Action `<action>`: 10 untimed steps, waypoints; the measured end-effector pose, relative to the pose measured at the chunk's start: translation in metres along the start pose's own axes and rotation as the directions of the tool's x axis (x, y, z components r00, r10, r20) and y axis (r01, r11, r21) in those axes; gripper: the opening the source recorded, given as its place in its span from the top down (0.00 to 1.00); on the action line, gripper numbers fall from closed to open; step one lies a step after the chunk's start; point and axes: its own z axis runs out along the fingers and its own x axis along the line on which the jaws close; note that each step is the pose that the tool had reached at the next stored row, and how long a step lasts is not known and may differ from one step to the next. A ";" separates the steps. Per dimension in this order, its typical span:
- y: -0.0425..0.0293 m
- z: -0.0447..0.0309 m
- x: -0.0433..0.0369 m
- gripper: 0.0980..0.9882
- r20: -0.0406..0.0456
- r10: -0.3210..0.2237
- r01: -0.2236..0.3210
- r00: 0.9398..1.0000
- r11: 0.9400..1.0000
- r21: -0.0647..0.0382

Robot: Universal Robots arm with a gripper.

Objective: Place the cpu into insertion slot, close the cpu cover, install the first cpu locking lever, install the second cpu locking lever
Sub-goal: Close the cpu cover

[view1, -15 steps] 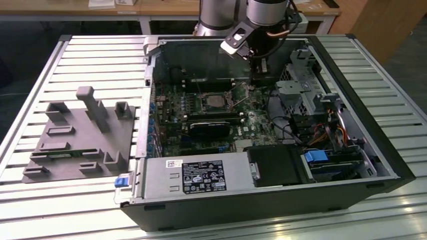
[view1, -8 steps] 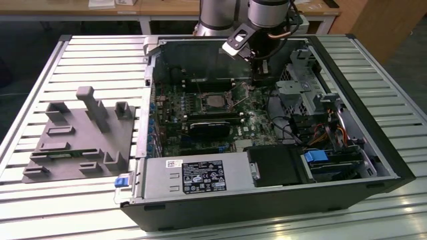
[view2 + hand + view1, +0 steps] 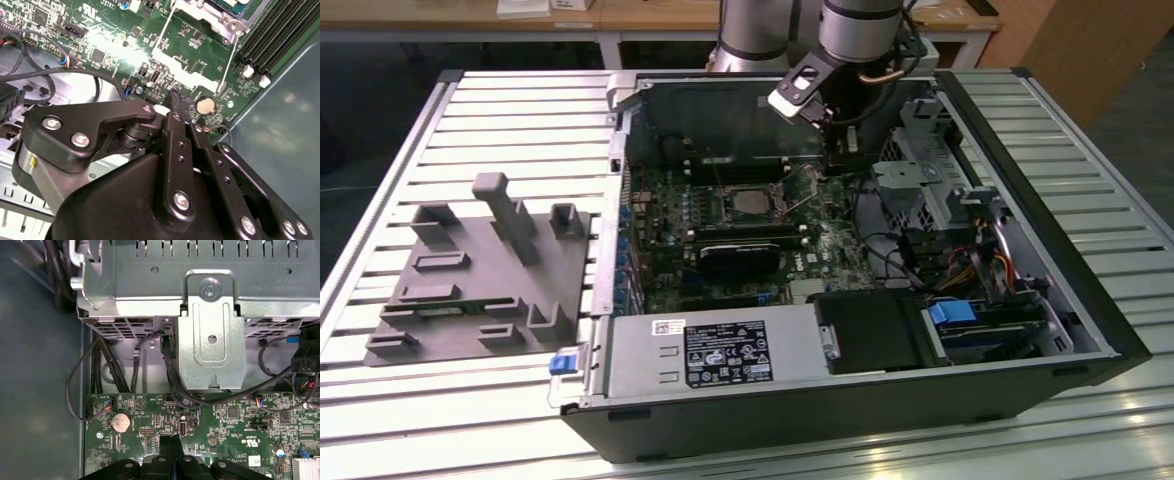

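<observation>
The cpu (image 3: 750, 204) lies flat in the insertion slot (image 3: 781, 212) on the green motherboard, with the silver cpu cover (image 3: 212, 19) framing it. Two thin wire locking levers (image 3: 162, 30) (image 3: 227, 62) run out from the socket over the board. My gripper (image 3: 843, 165) hangs inside the case, to the exterior view's right of the socket and apart from it. In both wrist views its black fingertips (image 3: 178, 102) (image 3: 171, 442) are pressed together with nothing between them, just above the board near the coin battery (image 3: 204, 105).
The open computer case (image 3: 1014, 190) lies on a slatted table. A metal drive cage (image 3: 210, 340) with black cables stands close by the gripper. Long memory slots (image 3: 280, 35), a black fan (image 3: 740, 255) and the power supply (image 3: 720, 350) surround the socket. A grey fixture (image 3: 480, 270) sits outside.
</observation>
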 end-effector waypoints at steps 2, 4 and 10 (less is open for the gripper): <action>-0.0001 0.0026 0.0000 1.00 0.000 0.000 0.000 1.000 1.000 0.004; -0.0002 0.0041 0.0000 1.00 0.001 0.000 0.000 1.000 1.000 0.006; -0.0001 0.0043 0.0000 1.00 0.001 0.000 0.000 1.000 1.000 0.012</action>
